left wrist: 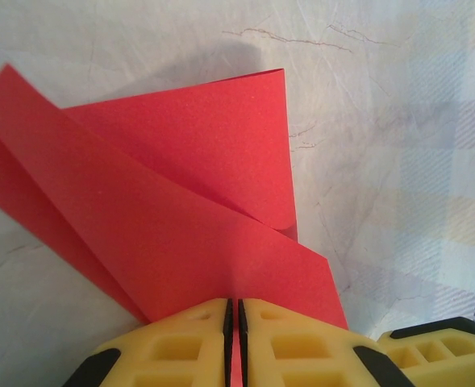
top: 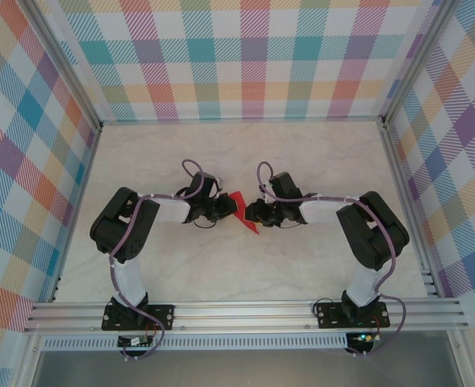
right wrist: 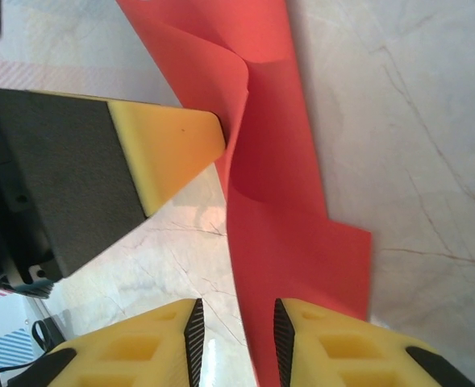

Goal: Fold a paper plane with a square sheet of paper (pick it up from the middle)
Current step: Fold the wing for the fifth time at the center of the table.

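The square sheet of paper (top: 239, 201), bright red and folded into layered flaps, hangs just above the table's middle between the two grippers. My left gripper (left wrist: 235, 302) is shut on its lower edge, and the red layers (left wrist: 181, 185) fan up and to the left from the pads. My right gripper (right wrist: 235, 310) is open. A red flap (right wrist: 285, 218) runs down through its gap, close to the right-hand pad. In the right wrist view, a yellow finger (right wrist: 172, 145) of the left gripper touches the paper from the left. In the top view the left gripper (top: 225, 211) and the right gripper (top: 253, 214) face each other.
The pale marble table top (top: 221, 266) lies under the paper. Plaid walls (top: 245, 56) close off the back and both sides. An aluminium rail (top: 245, 310) with the arm bases runs along the near edge.
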### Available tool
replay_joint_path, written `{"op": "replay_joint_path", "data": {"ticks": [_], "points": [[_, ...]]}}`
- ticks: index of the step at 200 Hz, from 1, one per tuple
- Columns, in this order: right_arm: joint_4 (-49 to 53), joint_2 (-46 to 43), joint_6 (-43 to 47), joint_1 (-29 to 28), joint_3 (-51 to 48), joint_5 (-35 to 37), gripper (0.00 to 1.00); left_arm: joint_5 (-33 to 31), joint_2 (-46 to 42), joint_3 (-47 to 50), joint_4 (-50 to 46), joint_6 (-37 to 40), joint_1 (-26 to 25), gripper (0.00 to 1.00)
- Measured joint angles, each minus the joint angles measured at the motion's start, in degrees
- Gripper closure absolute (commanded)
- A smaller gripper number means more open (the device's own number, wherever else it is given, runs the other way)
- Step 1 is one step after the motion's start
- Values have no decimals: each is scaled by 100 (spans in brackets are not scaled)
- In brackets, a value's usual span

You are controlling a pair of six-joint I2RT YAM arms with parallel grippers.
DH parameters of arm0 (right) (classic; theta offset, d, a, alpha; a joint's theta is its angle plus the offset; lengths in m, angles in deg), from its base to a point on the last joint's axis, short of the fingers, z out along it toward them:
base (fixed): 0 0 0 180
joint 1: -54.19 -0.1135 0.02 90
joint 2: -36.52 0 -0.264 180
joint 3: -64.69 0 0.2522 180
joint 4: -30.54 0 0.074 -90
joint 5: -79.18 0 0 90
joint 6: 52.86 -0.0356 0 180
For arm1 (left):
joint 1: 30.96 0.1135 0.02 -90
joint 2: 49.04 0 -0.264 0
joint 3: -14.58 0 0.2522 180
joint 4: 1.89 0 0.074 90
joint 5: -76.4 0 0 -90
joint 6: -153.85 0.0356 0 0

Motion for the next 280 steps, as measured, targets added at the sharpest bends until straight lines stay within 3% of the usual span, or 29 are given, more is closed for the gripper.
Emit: {"op": "replay_joint_path", "data": {"ticks": [151,280], "points": [[-68,155,63,44,-144,57,92,20,0,-2,4,0,0,85],[-435,337,-181,212,-304,-262,95,372,-11,11,426,-90,-2,74]]}}
